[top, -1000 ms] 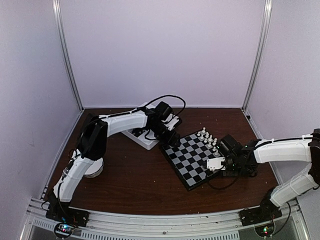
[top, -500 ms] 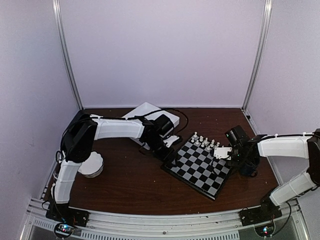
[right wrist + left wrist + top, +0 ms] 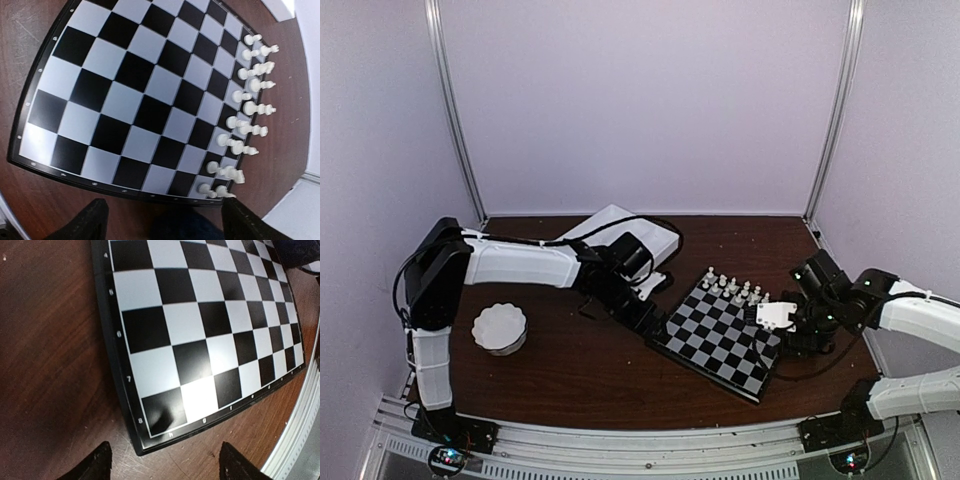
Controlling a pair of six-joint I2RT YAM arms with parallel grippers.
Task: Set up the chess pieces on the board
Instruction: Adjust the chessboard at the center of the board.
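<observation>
The board [image 3: 720, 335] lies askew right of the tabletop's centre, one corner toward the near edge. The left hand [image 3: 165, 464] hovers at its left corner and the right hand [image 3: 162, 216] at its right side, both spread wide and empty, probably to square it. The white chessmen [image 3: 247, 107] fill two rows along its far-right edge. No black ones show. A white tray [image 3: 620, 225] sits by the tabletop's far edge

Black and pale grey-white checks on the board [image 3: 720, 335], with a thin dark border and tiny white marks along it. White on the pieces [image 3: 255, 108] at right in the right wrist view, on the bowl [image 3: 500, 328] at left and on the tray [image 3: 615, 220] at upper centre. Dark reddish-brown wood grain across the table [image 3: 580, 380], pale lilac on the walls [image 3: 650, 100].
</observation>
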